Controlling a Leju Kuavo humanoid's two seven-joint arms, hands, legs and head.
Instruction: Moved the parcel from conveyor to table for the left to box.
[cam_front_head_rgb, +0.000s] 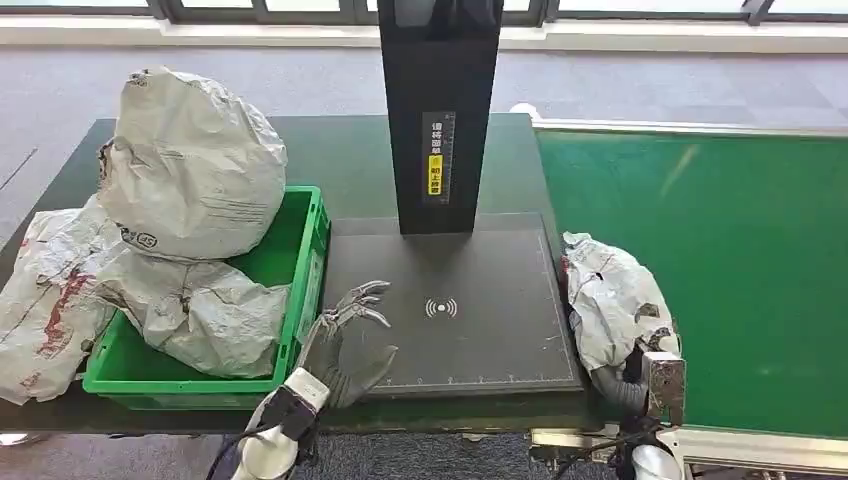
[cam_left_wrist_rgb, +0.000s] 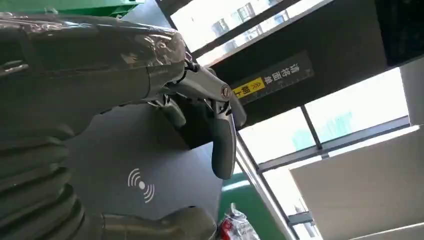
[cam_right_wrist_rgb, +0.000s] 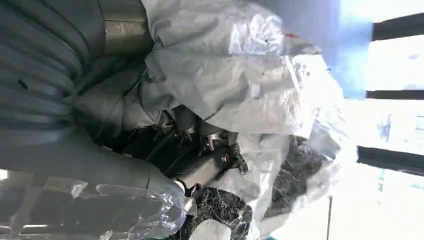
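- Head view: the parcel (cam_front_head_rgb: 612, 300) (white, crumpled) is seen at lower right, held up over where the dark scanner pad (cam_front_head_rgb: 455, 300) meets the green conveyor (cam_front_head_rgb: 720, 270).
- It is gripped by the right hand (cam_front_head_rgb: 640, 375) at its near end.
- The left hand (cam_front_head_rgb: 345, 340) is held spread and empty beside the green bin (cam_front_head_rgb: 305, 270).
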